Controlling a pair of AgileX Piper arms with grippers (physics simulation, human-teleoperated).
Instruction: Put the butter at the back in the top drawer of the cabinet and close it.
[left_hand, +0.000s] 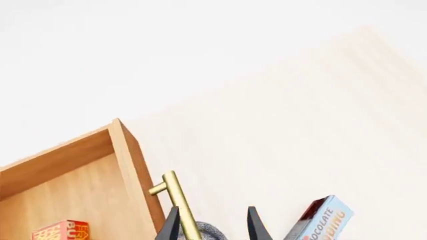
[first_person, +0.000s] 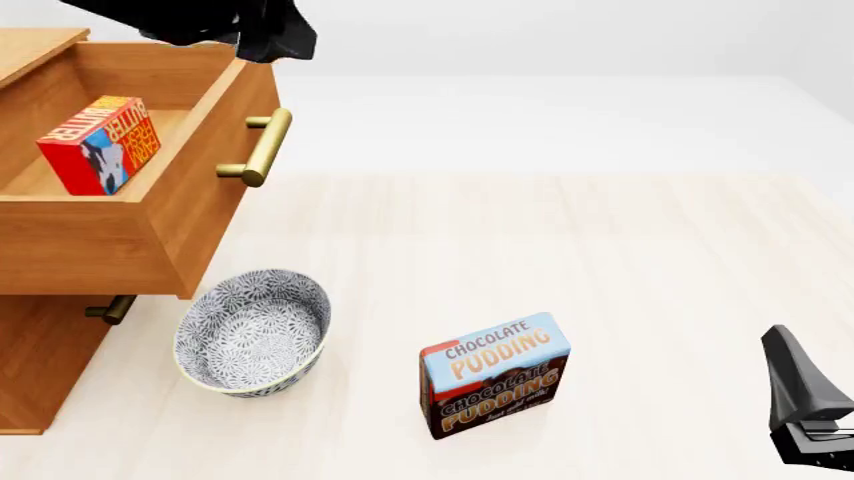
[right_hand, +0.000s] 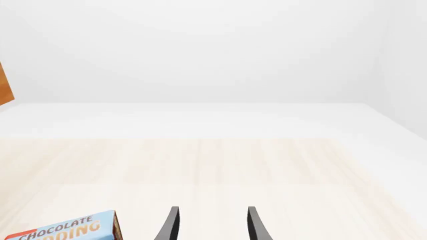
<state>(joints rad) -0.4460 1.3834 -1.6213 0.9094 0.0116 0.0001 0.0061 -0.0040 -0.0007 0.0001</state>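
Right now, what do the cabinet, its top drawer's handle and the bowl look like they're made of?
The cabinet looks like light brown wood with visible grain and a matte finish. The top drawer's handle looks like brass or similar metal: a golden bar with a soft sheen. The bowl seems glazed ceramic, white with a dense dark pattern, though a render leaves that open.

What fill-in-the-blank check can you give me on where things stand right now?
1. The butter now sits inside the open top ____.
2. The patterned bowl stands on the table, just left of the chocolate ____ box.
3. The left gripper has open fingers above the brass ____.
4. The right gripper holds ____.

Missing words: drawer; pudding; handle; nothing
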